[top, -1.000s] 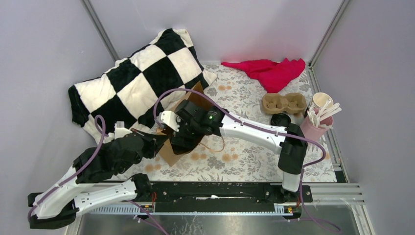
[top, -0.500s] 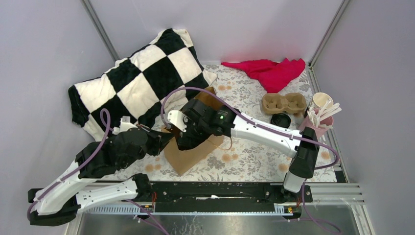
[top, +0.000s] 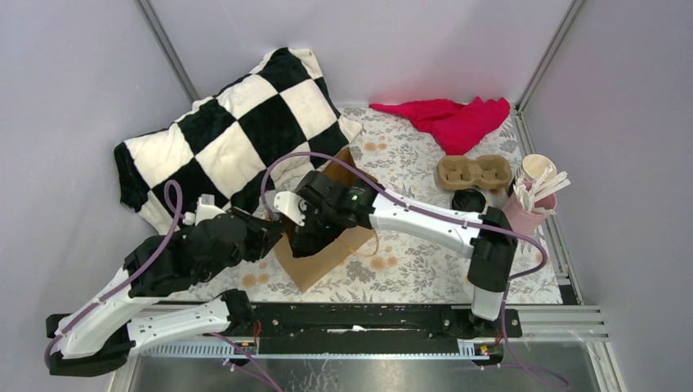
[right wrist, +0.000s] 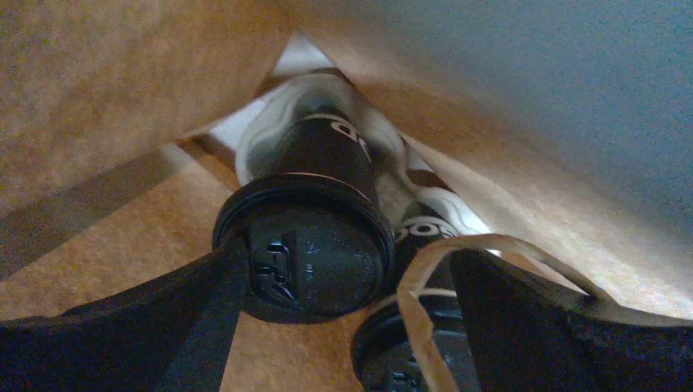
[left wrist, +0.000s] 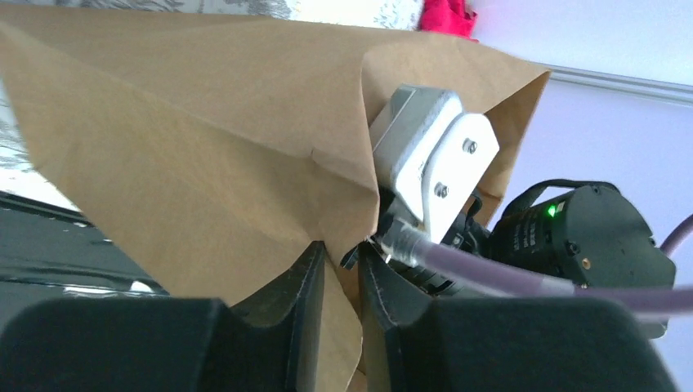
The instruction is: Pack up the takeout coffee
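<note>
Coffee cups (right wrist: pixel 315 261) inside paper bag (right wrist: pixel 98 90), white lettering unreadable.

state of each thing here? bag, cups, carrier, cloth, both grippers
brown paper bag: mouth open
first black cup: lidded, in the bag
second black cup: lidded, in the bag beside it
third black cup: lidded, on the table, unpacked
cup carrier: empty
left gripper: jaws narrowly apart around the bag's edge, grip unclear
right gripper: open, inside the bag, astride the first cup's lid
red cloth: crumpled

Bag (right wrist: pixel 114 98): brown paper, all around.
Cups: first cup (right wrist: pixel 315 253) beside second cup (right wrist: pixel 380 363) — black lids.
Right gripper (right wrist: pixel 347 273): spread wide.
</note>
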`<state>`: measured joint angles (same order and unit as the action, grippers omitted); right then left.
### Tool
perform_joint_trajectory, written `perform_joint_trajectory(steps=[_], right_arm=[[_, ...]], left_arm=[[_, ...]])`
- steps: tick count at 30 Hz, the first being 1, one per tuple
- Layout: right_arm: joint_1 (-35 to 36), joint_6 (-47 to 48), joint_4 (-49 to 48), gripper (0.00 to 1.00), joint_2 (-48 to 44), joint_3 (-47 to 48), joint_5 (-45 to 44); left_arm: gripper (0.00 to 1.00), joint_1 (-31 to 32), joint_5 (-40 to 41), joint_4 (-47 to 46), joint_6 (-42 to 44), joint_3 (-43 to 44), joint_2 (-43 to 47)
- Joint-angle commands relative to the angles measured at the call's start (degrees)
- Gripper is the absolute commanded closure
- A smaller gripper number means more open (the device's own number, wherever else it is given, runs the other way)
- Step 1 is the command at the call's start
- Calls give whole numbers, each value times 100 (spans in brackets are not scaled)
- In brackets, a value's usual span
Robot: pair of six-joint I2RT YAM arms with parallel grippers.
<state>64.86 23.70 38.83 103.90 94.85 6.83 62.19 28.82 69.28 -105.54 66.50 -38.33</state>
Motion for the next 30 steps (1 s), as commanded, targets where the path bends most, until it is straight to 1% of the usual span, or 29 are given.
perform_joint_trajectory(steps=[1, 3, 7, 9, 13, 15, 19, 26, 30], right_arm=[[35, -167, -37, 1, 396, 234, 304], [35, -217, 28, 1, 582, 348, 356], [35, -326, 120, 1, 927, 552, 372], [35, -381, 139, 1, 1060, 605, 371], [53, -526, 294, 1, 1377, 732, 430], [75, -604, 356, 2, 1428, 737, 431], [71, -635, 371, 1, 1220, 811, 342], [71, -829, 749, 0, 904, 1452, 147], [71, -921, 836, 0, 665, 1578, 5]], left_arm=[[71, 21, 136, 0, 146, 309, 48], [67, 21, 158, 192, 217, 411, 60], [65, 21, 230, 654, 218, 602, 103], [62, 26, 303, 975, 194, 718, 116], [61, 21, 464, 1415, 201, 936, 177], [61, 21, 515, 1423, 184, 922, 257], [60, 21, 576, 1289, 267, 908, 331], [57, 21, 696, 1005, 530, 921, 332], [55, 21, 629, 888, 581, 812, 365]])
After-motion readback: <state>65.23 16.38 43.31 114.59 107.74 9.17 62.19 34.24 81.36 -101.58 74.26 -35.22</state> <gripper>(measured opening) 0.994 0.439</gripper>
